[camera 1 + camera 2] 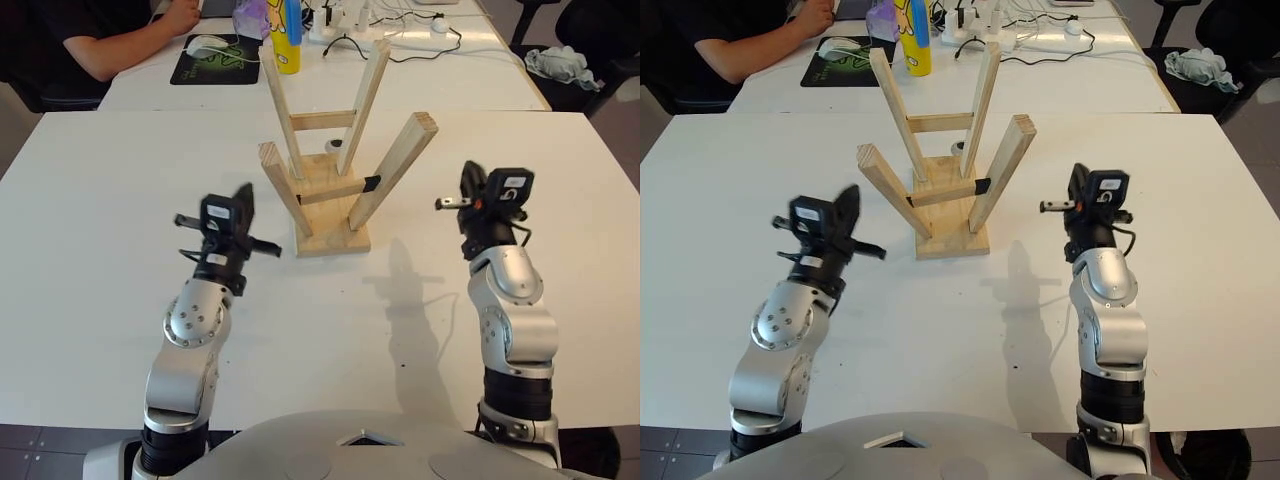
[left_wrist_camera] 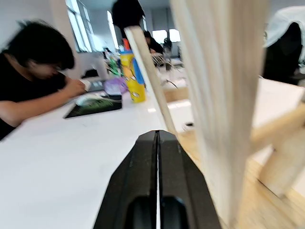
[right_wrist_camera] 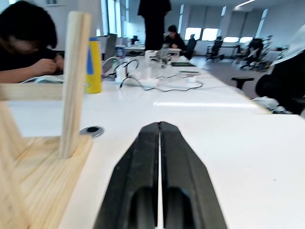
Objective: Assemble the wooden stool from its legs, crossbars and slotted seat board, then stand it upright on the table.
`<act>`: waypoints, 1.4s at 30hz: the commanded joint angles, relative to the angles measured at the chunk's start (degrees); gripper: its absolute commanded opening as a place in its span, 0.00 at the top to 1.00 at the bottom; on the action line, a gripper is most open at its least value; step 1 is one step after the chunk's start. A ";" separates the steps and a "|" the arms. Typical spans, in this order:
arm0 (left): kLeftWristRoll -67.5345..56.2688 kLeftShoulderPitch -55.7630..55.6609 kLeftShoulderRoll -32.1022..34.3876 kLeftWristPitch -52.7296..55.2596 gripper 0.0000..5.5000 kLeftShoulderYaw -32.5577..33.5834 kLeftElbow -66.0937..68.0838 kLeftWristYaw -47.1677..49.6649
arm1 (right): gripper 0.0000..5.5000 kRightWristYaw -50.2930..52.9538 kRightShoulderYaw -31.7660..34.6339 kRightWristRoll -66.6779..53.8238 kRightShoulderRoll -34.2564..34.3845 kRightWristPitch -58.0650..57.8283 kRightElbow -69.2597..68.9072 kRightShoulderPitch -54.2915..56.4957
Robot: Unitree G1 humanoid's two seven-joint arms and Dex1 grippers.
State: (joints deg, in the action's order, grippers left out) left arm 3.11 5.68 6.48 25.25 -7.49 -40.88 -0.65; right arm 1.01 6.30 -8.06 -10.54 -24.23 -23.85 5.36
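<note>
The wooden stool stands upside down in the middle of the white table. Its seat board lies flat and several legs point up, joined by crossbars. My left gripper hovers shut and empty just left of the stool, close to the nearest leg. My right gripper is held up to the right of the stool, also shut and empty, clear of the slanted leg. Both wrist views show the fingers pressed together, with the seat board beside the right one.
A second table behind carries a yellow bottle, a mouse on a dark pad and cables. A person's arm rests there. A small round grommet sits in the tabletop behind the stool.
</note>
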 commanded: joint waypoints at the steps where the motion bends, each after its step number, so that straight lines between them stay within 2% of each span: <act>1: 2.51 -1.09 -0.52 -1.43 1.00 -1.28 0.42 1.00 | 0.99 -1.12 -0.77 -0.65 0.82 -0.93 2.22 4.70; 7: 3.87 -0.56 -0.73 -2.30 1.00 -2.01 1.29 0.92 | 0.99 -4.57 -1.08 -4.01 1.47 -1.57 2.35 7.10; 8: 4.04 -0.94 -0.38 -2.50 1.00 -3.25 1.53 0.09 | 0.99 -8.27 -2.85 -6.91 1.82 -1.44 1.36 6.82; 10: 4.56 -2.21 0.46 -1.80 1.00 -6.96 2.68 -2.24 | 0.99 -19.70 -13.12 -8.59 -2.46 -1.58 -2.25 5.04; 12: 4.62 -3.26 -0.08 -0.90 1.00 -9.19 4.24 -3.24 | 0.99 -22.87 -17.61 -7.28 -5.10 -3.28 -2.87 2.73; 15: 4.48 -3.95 -1.16 0.89 1.00 -8.41 6.05 -2.55 | 0.99 -19.15 -15.28 -4.39 -5.66 -4.49 0.77 2.46; 21: 5.46 -2.07 -1.58 3.50 1.00 -2.45 6.33 0.49 | 0.99 -11.46 -8.56 0.33 -6.40 -8.15 4.69 2.30; 25: 5.66 -1.22 -2.53 3.71 1.00 3.40 5.65 3.47 | 0.99 -6.49 -3.53 0.48 -3.70 -8.58 3.36 1.32; 28: 6.82 -1.99 -2.07 -0.52 1.00 6.00 3.76 5.36 | 0.99 -3.49 0.62 -1.56 -0.19 -7.56 2.00 2.36; 30: 5.01 -3.34 -1.58 -1.79 1.00 1.58 4.06 1.29 | 0.99 -9.88 -2.91 -7.34 1.85 -7.11 0.22 3.72; 32: 3.13 -3.90 -0.21 1.55 1.00 -10.75 6.55 -7.30 | 0.99 -25.08 -19.09 -10.22 -3.99 -8.56 -6.61 3.80; 33: 2.32 -3.11 -0.69 3.80 1.00 -13.80 7.66 -8.68 | 0.99 -30.23 -25.77 -10.64 -7.77 -11.79 -8.59 2.69; 34: 2.53 -2.79 -0.49 5.25 1.00 -14.88 8.36 -9.25 | 0.99 -30.10 -27.13 -10.59 -8.26 -14.58 -8.42 1.71; 38: 4.87 -2.49 1.18 11.06 1.00 -11.36 8.91 -7.23 | 0.99 -21.76 -20.34 -4.50 -10.56 -18.16 -0.94 -0.47; 42: 4.70 -0.31 -1.20 12.35 1.00 -2.51 8.29 -1.79 | 0.99 -15.76 -12.29 -1.14 -11.27 -17.70 3.76 0.60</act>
State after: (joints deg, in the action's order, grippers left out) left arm 7.84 4.55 6.43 36.73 -15.45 -31.90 -5.37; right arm -18.09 -10.90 -10.79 -21.27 -42.05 -21.85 4.75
